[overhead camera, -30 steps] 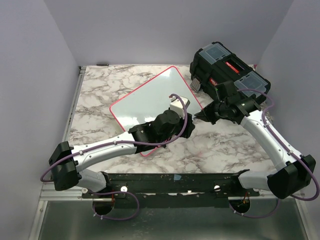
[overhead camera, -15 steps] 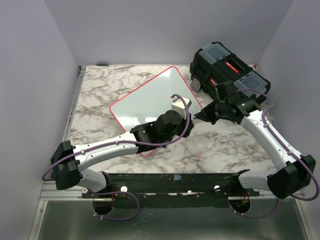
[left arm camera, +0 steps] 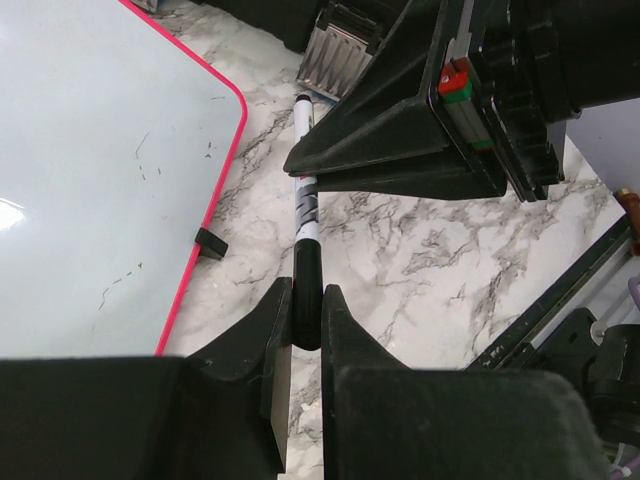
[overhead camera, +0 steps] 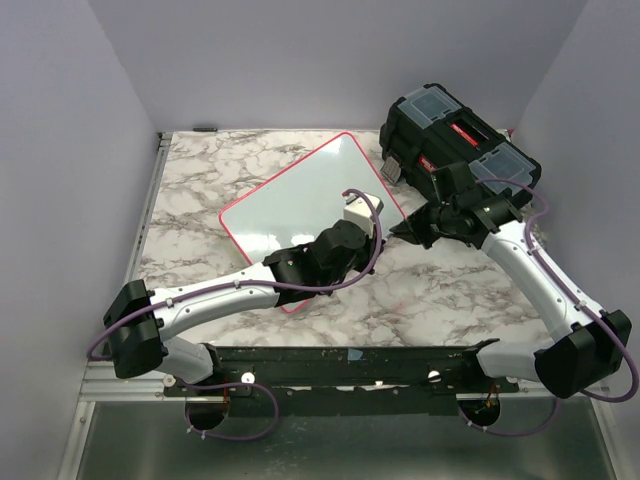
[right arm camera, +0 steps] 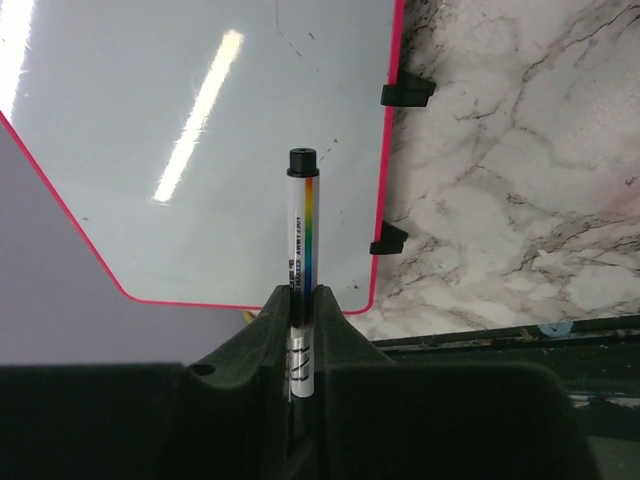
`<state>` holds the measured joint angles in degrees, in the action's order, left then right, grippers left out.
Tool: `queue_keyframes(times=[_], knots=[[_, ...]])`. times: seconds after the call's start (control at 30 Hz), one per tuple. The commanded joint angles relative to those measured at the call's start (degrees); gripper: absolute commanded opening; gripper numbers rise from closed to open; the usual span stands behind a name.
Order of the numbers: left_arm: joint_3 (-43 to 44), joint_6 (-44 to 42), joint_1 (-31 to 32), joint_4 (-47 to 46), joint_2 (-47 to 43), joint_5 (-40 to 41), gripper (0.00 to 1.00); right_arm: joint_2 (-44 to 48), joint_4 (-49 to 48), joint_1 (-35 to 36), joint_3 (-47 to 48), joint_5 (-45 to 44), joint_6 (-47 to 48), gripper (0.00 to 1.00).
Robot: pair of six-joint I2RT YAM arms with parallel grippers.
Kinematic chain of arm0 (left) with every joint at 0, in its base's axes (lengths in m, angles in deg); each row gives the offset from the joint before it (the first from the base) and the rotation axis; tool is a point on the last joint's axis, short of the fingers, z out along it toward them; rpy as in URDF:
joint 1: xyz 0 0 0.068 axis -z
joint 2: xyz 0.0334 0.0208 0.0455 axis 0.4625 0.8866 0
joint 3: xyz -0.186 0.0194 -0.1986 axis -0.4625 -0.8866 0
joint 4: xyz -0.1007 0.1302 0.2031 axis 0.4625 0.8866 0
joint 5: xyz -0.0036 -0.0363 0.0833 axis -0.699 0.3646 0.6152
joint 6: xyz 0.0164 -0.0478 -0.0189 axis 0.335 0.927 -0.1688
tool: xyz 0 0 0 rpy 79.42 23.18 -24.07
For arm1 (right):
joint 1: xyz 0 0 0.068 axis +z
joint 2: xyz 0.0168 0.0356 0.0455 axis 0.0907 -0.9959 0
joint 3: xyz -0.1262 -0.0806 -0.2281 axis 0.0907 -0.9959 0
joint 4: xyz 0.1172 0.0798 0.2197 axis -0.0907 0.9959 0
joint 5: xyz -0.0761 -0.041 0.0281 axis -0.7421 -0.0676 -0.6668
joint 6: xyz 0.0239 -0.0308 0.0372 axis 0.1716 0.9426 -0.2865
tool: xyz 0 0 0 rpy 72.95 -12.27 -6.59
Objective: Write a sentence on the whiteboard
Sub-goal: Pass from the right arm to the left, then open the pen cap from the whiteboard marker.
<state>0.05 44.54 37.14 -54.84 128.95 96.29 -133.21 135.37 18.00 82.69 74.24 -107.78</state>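
The whiteboard (overhead camera: 300,200) lies tilted on the marble table, red-rimmed and blank apart from faint specks. It also shows in the left wrist view (left arm camera: 90,150) and the right wrist view (right arm camera: 180,150). No sentence is on it. A white marker (left arm camera: 308,215) with a rainbow stripe (right arm camera: 303,230) is held just off the board's right edge. My left gripper (left arm camera: 305,300) is shut on its black cap end. My right gripper (right arm camera: 302,300) is shut on its body, crossing it near the other end (left arm camera: 298,165). Both grippers meet there in the top view, left (overhead camera: 388,233) and right (overhead camera: 410,230).
The black toolbox (overhead camera: 455,135) with red latches stands at the back right, close behind my right wrist. Its metal latch (left arm camera: 335,55) is just beyond the marker. Small black clips (right arm camera: 405,92) stick out from the board's rim. The table's near rail (overhead camera: 350,365) runs along the front.
My left wrist has turned slightly and eased a little toward the near side. The right arm, marker and board look the same.
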Motion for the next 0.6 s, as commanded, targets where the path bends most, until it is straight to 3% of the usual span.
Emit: queue_keyframes(times=[0.0, 0.07, 0.13, 0.17, 0.3, 0.57], knots=[[1.1, -0.2, 0.5, -2.3, -0.6, -0.4, 0.00, 1.6, -2.7, 0.5, -1.1, 1.3, 1.3, 0.25], [0.7, -0.3, 0.5, -2.0, -1.6, -0.4, 0.00, 1.6, -2.5, 0.5, 0.0, 0.9, 3.1, 0.53], [0.1, -0.5, 0.4, -1.8, -2.8, -0.2, 0.00, 1.7, -2.5, 0.5, 1.3, 0.0, 5.1, 0.92], [-0.3, -0.5, 0.4, -1.7, -3.6, -0.2, 0.00, 2.0, -2.9, 0.5, 2.0, -0.6, 6.1, 1.00], [-1.8, -0.6, 0.3, -1.5, -6.5, -0.5, 0.00, 4.7, -6.6, 0.5, 2.7, -2.6, 10.7, 1.00], [-5.6, -1.6, -0.2, -0.2, -13.9, -2.7, 0.00, 15.4, -27.1, 0.5, -7.0, -2.2, 18.6, 1.00]])
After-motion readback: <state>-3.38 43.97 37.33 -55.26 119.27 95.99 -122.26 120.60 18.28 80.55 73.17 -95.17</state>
